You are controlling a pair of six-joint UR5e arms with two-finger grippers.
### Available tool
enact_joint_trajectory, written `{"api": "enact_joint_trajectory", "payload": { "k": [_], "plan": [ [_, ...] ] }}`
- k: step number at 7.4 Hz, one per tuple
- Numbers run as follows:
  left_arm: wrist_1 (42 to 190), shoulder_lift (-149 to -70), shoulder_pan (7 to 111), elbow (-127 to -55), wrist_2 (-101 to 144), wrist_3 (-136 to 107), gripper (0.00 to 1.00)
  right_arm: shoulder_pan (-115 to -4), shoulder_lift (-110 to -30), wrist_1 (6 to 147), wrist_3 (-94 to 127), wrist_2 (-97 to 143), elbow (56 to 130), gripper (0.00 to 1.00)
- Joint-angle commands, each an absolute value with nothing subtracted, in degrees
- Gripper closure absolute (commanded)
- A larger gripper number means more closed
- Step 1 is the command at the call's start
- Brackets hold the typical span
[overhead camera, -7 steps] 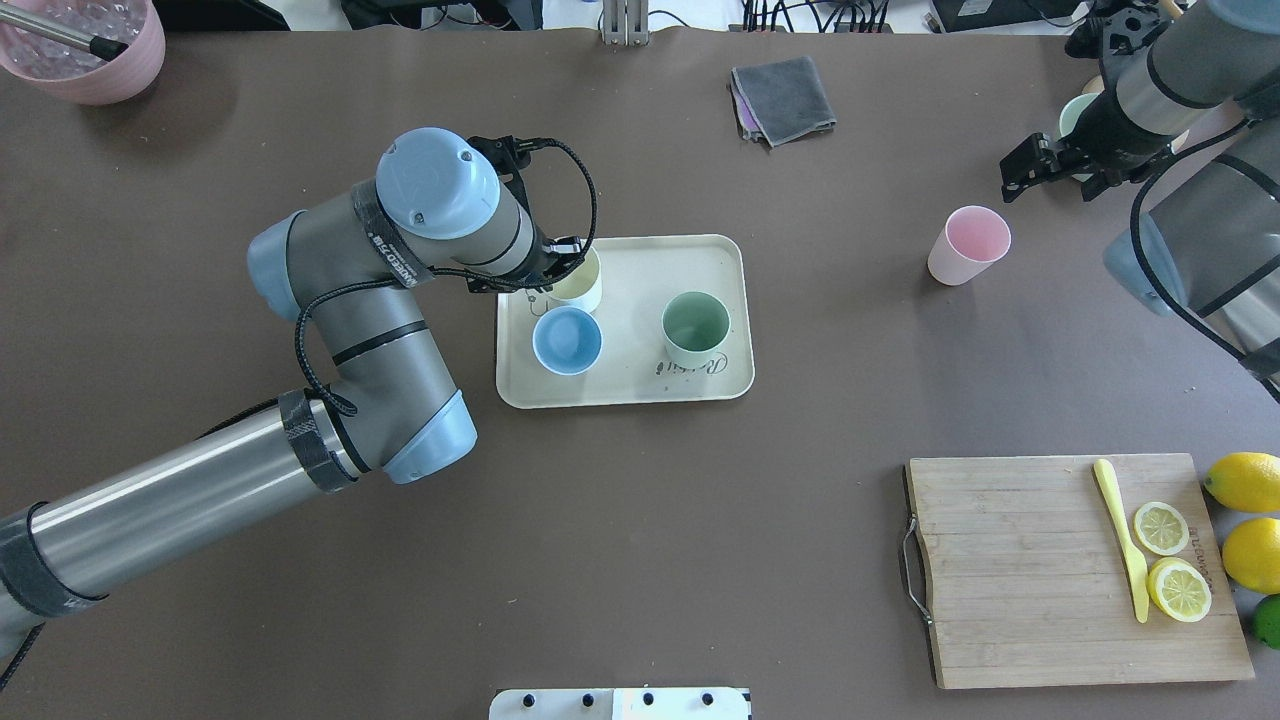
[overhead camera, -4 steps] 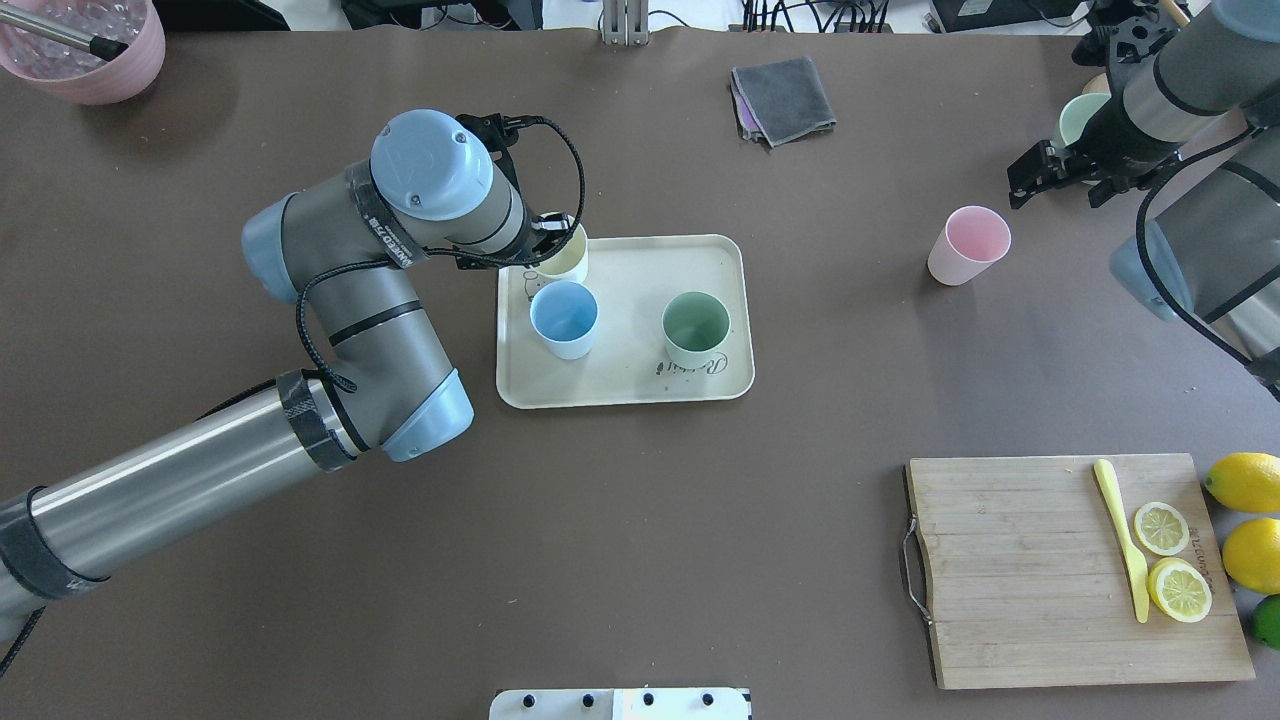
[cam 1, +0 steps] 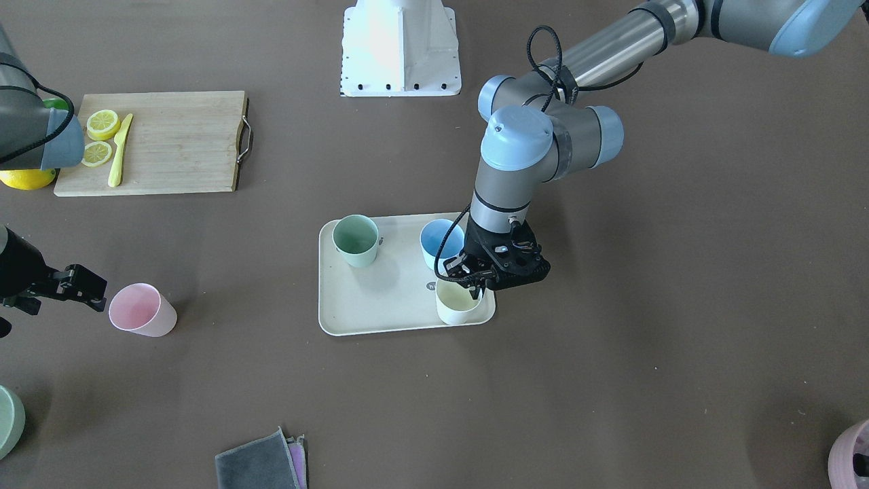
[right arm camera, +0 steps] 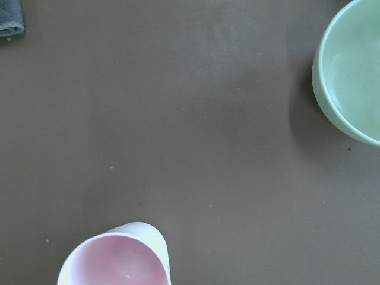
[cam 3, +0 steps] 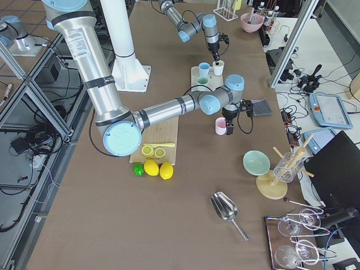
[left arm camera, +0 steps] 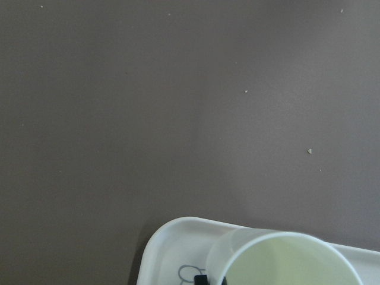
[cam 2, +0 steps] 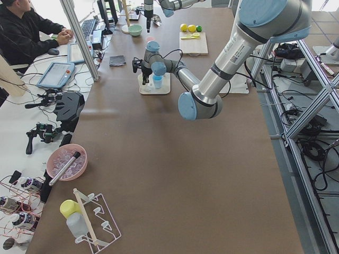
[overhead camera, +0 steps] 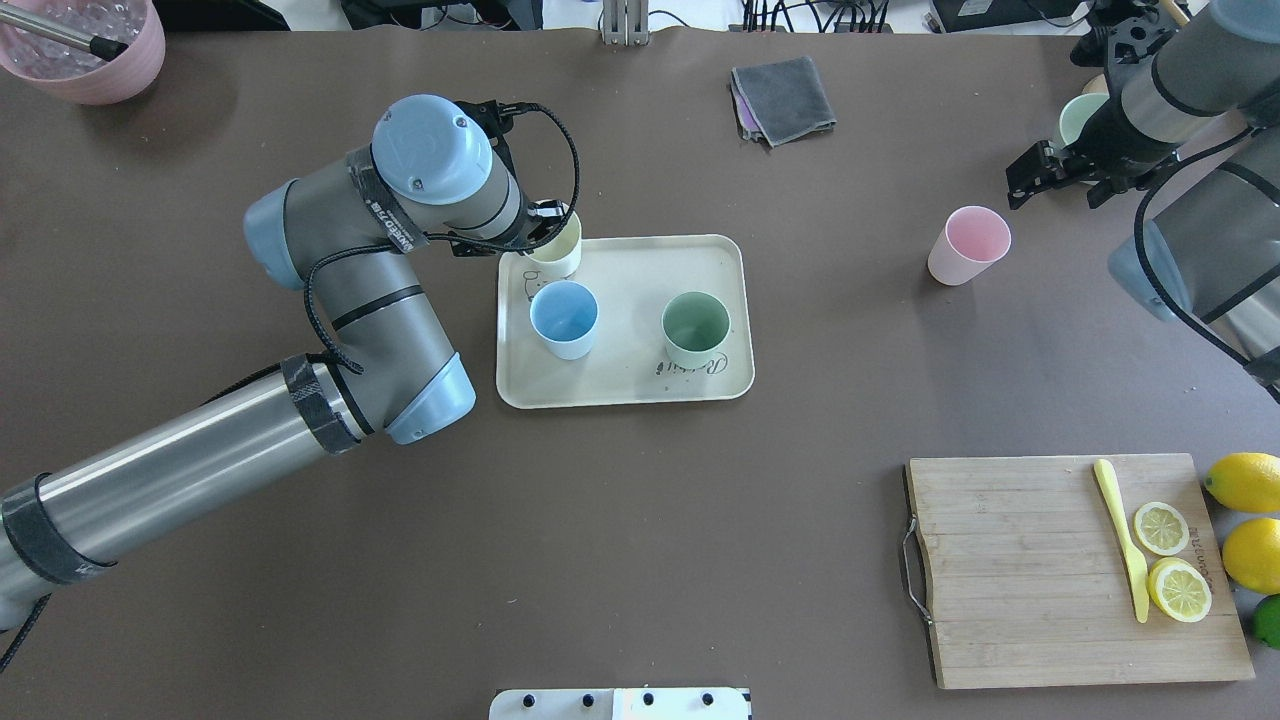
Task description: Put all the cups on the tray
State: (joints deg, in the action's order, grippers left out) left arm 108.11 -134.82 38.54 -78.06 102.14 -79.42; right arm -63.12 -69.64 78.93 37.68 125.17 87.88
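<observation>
The cream tray (overhead camera: 640,385) holds the green cup (overhead camera: 695,322) and the blue cup (overhead camera: 564,318). My left gripper (cam 1: 475,291) is shut on the rim of the cream-yellow cup (overhead camera: 553,247) and holds it over the tray's far-left corner; the left wrist view shows the cup (left arm camera: 291,261) with one black finger at its rim. The pink cup (overhead camera: 968,244) stands on the table to the right of the tray, and also shows in the right wrist view (right arm camera: 116,264). My right gripper (overhead camera: 1062,188) is open and empty, hovering just beyond it.
A sage-green bowl (overhead camera: 1075,115) sits behind the right gripper. A folded grey cloth (overhead camera: 783,98) lies at the far middle. A wooden cutting board (overhead camera: 1030,590) with lemon slices and a yellow knife is at the near right. A pink pot (overhead camera: 85,50) is at the far left corner.
My left gripper has carried the cream-yellow cup a little deeper into the tray's far-left corner. The blue cup shifted slightly farther. The right gripper hardly moved.
</observation>
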Motion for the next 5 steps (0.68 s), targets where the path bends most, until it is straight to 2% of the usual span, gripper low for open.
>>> {"api": "enact_joint_trajectory", "payload": {
  "k": [1, 5],
  "plan": [
    [108.0, -135.5, 38.4, -77.2, 101.6, -79.0, 0.02, -63.1, -69.7, 78.9, 37.5, 125.2, 87.4, 0.00],
    [107.6, -136.1, 42.1, -77.7, 104.0, -74.3, 0.02, -62.1, -69.5, 78.8, 38.0, 124.5, 86.0, 0.00]
  ]
}}
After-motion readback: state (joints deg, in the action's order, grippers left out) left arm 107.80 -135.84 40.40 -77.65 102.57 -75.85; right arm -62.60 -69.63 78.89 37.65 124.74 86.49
